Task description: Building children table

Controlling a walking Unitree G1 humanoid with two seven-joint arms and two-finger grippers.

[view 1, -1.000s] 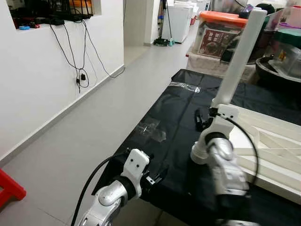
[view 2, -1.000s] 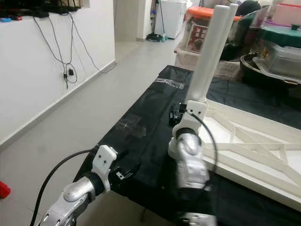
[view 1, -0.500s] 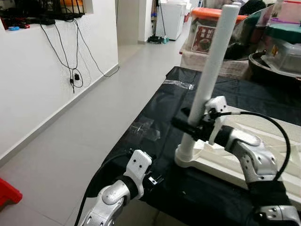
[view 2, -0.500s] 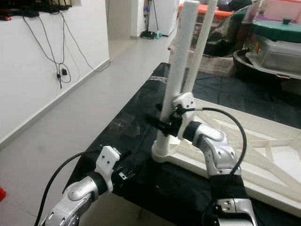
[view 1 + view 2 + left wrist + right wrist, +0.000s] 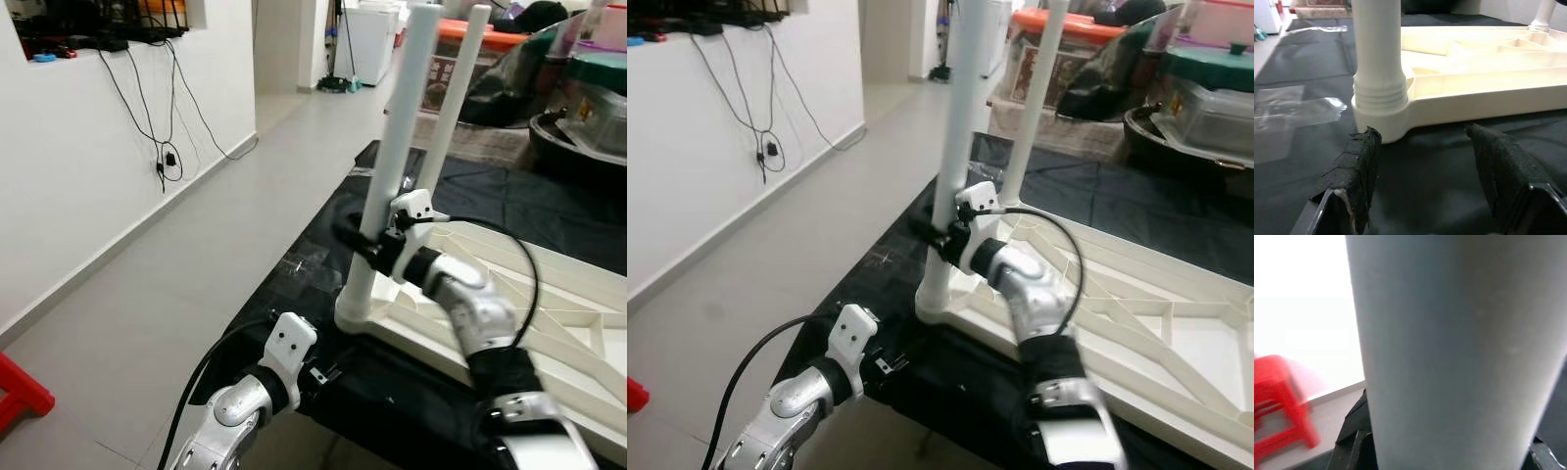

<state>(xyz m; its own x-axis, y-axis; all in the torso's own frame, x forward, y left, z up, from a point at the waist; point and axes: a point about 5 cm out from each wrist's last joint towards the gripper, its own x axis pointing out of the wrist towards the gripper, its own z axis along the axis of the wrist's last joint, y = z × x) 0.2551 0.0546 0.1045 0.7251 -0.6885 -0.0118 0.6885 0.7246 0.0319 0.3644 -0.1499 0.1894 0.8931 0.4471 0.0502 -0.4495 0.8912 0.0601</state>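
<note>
Tabletop point(image 5: 549, 284) of white plastic lies upside down on the desk point(image 5: 313, 250), which is covered in black sheeting, so that its ribbed underside and corner sockets face up for the legs. Two legs already stand upright: the near leg point(image 5: 392, 166) in the corner socket point(image 5: 1378, 110) closest to the robot, and a far leg point(image 5: 456, 108) behind it at the next corner.

The right gripper point(image 5: 377, 245) reaches across from the right and has its jaws closed around the near leg low on the shaft, just above the socket; a grip that low probably serves to push or twist the leg home without levering it sideways. The right wrist view has the leg's pale shaft pressed close between the dark fingers.

The left gripper point(image 5: 1422, 161) hangs at the desk's near edge, jaws spread and empty, pointed at the socket, seemingly ready to steady the base.
</note>
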